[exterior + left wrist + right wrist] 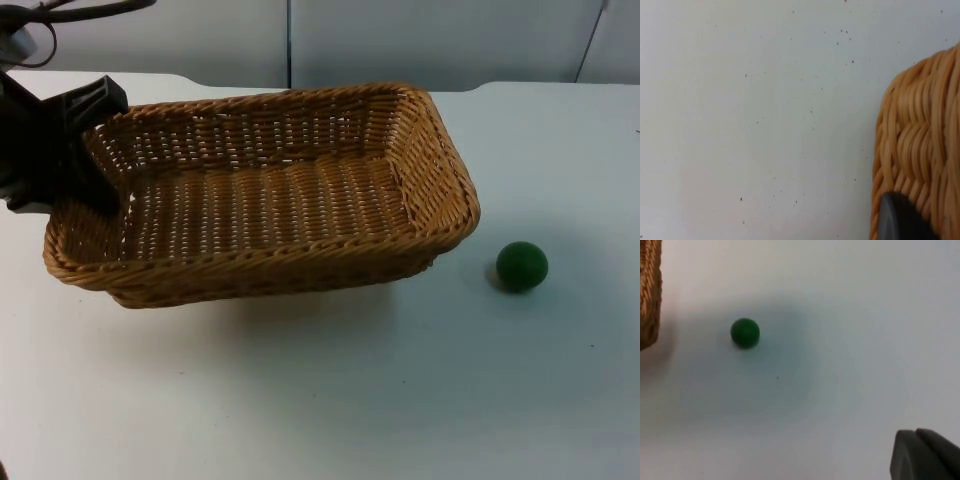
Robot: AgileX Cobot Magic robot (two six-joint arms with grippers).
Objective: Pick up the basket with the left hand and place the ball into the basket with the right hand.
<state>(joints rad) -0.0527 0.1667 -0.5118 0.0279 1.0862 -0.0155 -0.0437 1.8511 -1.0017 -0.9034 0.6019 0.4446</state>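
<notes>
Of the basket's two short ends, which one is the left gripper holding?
The wicker basket's short end farthest from the green ball: the left gripper clamps that rim, while the ball-side end is free.

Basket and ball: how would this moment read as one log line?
left gripper: at basket rim | ball: on table, outside basket | right gripper: above table
</notes>
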